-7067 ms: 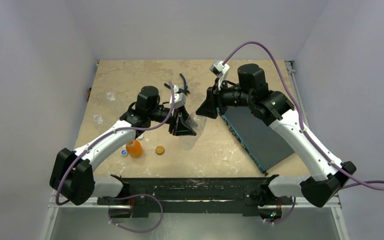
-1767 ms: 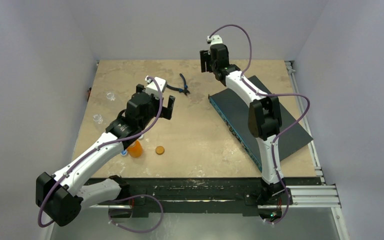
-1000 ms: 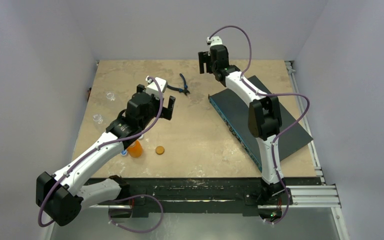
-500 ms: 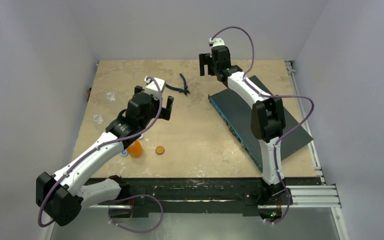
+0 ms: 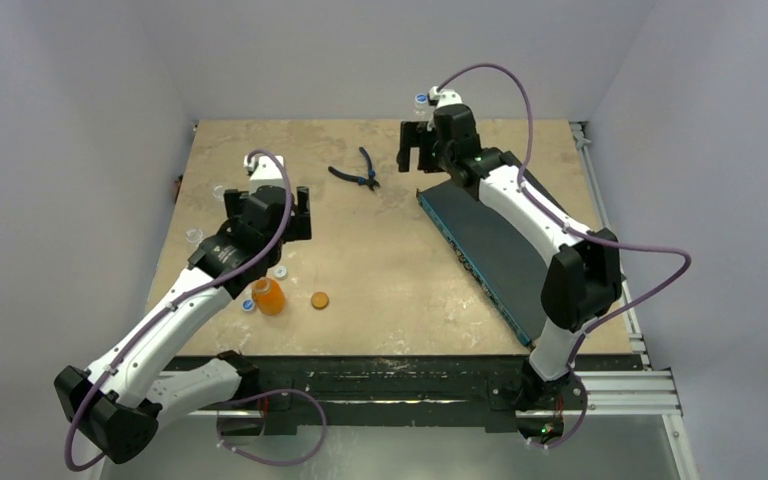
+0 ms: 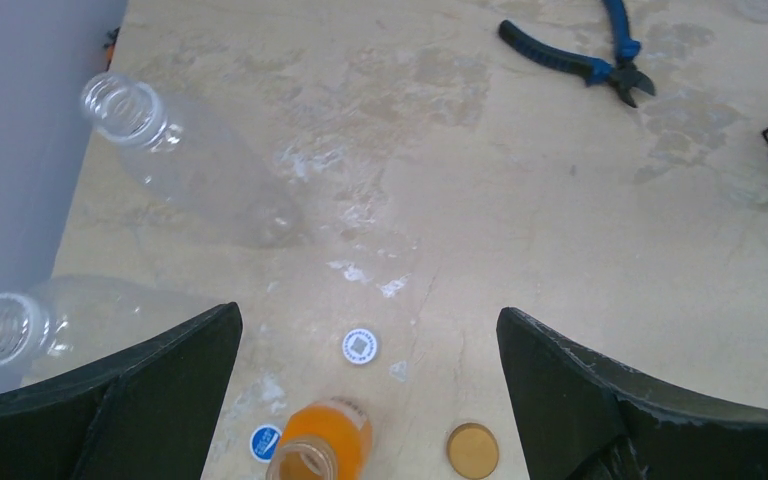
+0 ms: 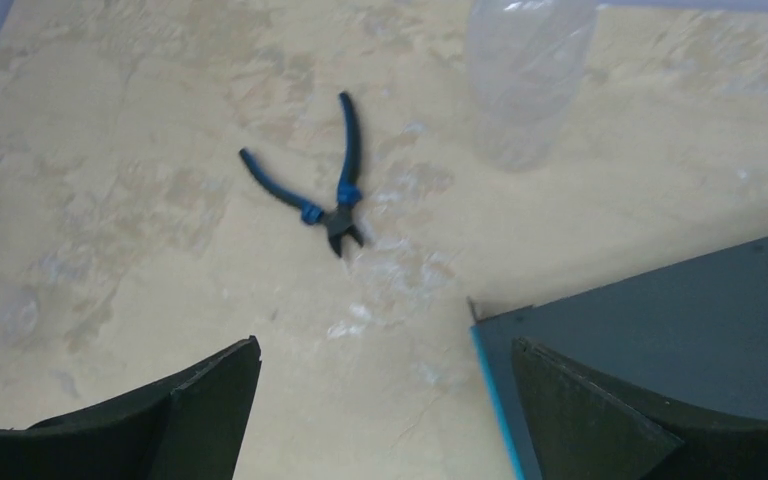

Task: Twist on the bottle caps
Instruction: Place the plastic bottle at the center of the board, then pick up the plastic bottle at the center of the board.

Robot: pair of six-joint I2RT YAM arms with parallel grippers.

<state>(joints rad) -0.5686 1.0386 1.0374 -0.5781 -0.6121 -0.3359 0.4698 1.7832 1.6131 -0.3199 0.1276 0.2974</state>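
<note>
A small orange bottle (image 5: 269, 296) (image 6: 325, 450) stands uncapped at the near left. Around it lie a flat orange-brown cap (image 5: 319, 299) (image 6: 472, 449), a blue cap (image 5: 248, 306) (image 6: 264, 441) and a white cap (image 5: 279, 271) (image 6: 360, 346). Two clear bottles (image 6: 190, 165) (image 6: 80, 315) stand uncapped by the left wall. My left gripper (image 5: 272, 214) (image 6: 370, 318) hovers open above the caps, holding nothing. A clear bottle (image 7: 528, 75) with a blue cap (image 5: 421, 99) stands at the far edge. In front of it, my right gripper (image 5: 415, 150) (image 7: 385, 345) is open and empty.
Blue-handled pliers (image 5: 357, 176) (image 7: 325, 190) (image 6: 600, 65) lie at the back middle. A dark flat board (image 5: 520, 255) (image 7: 660, 340) with a blue edge covers the right side of the table. Walls close in the left, back and right.
My left arm has swung left and back toward the orange bottle. My right gripper has drawn back from the far edge, and the blue-capped clear bottle now shows behind it.
</note>
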